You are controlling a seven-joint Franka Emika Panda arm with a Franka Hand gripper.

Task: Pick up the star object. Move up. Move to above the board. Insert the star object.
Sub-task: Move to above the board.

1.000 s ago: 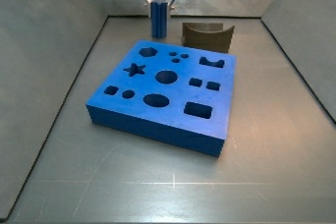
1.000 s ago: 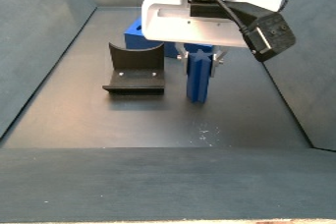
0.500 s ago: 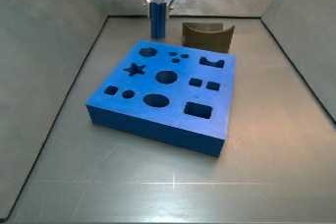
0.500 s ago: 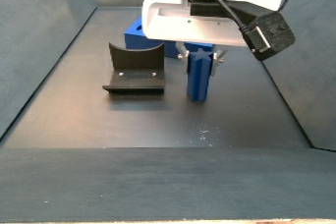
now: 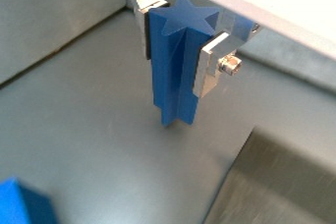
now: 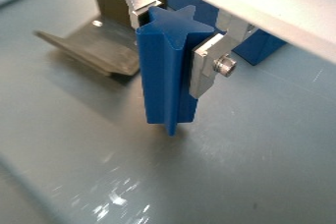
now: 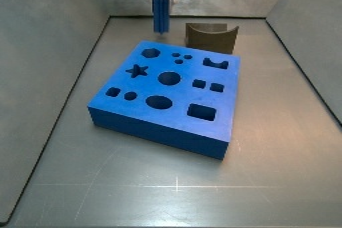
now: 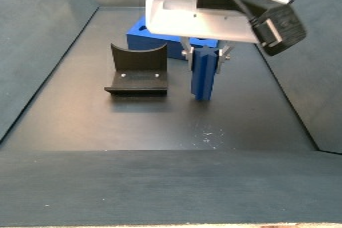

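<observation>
**Star object gripped upright behind the board**

The tool (image 5: 180, 33) was closed on the star object (image 5: 175, 71), its two silver fingers (image 5: 213, 63) pressed flat against opposite sides of the peg near its top. In both wrist views the blue peg hung upright between the plates, its star-shaped end face turned toward the camera and its ridged sides running down toward the grey floor (image 6: 79, 159). Whether its lower end touched the floor could not be told.

In a side view the star object (image 7: 160, 14) stood at the far end of the enclosure, beyond the back edge of the board (image 7: 167, 92) and apart from it. The board lay flat with its dark cut-outs open, the star hole (image 7: 136, 70) near its left side. The dark brown U-shaped block (image 7: 211, 37) sat just beside the board's far right corner. In a side view the star object (image 8: 206, 74) was to the right of that block (image 8: 138, 70).
</observation>
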